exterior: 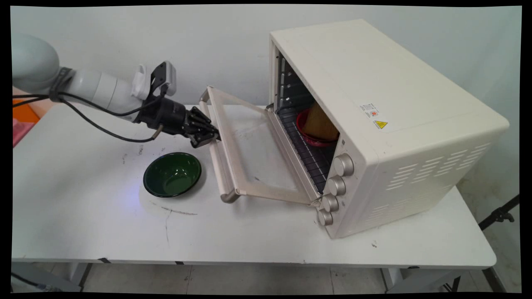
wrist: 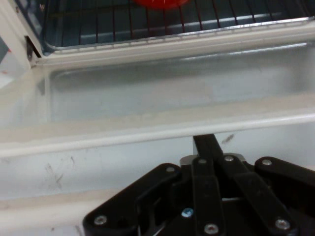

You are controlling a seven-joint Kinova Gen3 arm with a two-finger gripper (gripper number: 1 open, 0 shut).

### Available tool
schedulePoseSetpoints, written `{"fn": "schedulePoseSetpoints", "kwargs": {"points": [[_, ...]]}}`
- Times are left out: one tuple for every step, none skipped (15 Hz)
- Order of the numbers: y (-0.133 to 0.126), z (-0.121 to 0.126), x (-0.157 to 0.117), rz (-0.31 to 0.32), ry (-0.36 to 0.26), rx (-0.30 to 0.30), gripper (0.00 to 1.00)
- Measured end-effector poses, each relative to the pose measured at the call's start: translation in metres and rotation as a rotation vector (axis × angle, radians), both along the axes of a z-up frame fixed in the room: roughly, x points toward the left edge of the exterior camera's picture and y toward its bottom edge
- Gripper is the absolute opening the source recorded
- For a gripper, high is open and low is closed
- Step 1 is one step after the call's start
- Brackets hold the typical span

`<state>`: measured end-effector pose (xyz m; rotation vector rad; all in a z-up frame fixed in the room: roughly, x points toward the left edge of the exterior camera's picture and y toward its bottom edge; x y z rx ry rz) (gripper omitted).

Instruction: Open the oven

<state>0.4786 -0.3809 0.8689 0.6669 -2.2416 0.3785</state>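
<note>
Gripper (exterior: 210, 139): black, two-fingered, on a white arm reaching in from the left with black cables hanging below it. Its tip sits at the handle (exterior: 217, 155) of the oven door, about midway along the bar. In the hand view the fingers (wrist: 207, 145) are drawn together into one narrow black tip that reaches over the handle to the edge of the door frame; they do not visibly clasp the bar. Jaws together, at the handle.

Oven (exterior: 374, 124): cream-coloured countertop toaster oven, standing on the right half of the table, its opening turned toward the left. Four round knobs (exterior: 343, 165) run down its near front corner. A warning sticker sits on its top panel.

Door (exterior: 253, 153): glass-paned, cream-framed, hinged at the bottom, swung down and out toward the left, not quite flat, its handle edge raised off the table.

Rack (exterior: 309, 155): wire shelf inside the oven, visible through the opening.

Red bowl (exterior: 314, 135): on the rack inside the oven, holding a tan, cone-shaped item (exterior: 319, 120); what that item is cannot be told.

Green bowl (exterior: 172, 174): dark green, empty, upright on the table, near side of the gripper and just left of the door handle, apart from both.

Table (exterior: 83, 216): white, scuffed with dark marks near the green bowl.
</note>
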Motion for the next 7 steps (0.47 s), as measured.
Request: {"fn": "schedulePoseSetpoints", "kwargs": {"points": [[0.001, -0.002, 0.004, -0.003, -0.003, 0.001, 0.00], [0.002, -0.004, 0.007, -0.006, -0.006, 0.002, 0.00], [0.003, -0.006, 0.010, -0.009, -0.009, 0.003, 0.00], [0.004, -0.008, 0.012, -0.012, -0.012, 0.004, 0.00], [0.005, -0.009, 0.015, -0.015, -0.015, 0.005, 0.00], [0.006, -0.010, 0.018, -0.019, -0.019, 0.006, 0.00], [0.007, -0.011, 0.020, -0.021, -0.022, 0.007, 0.00]]}}
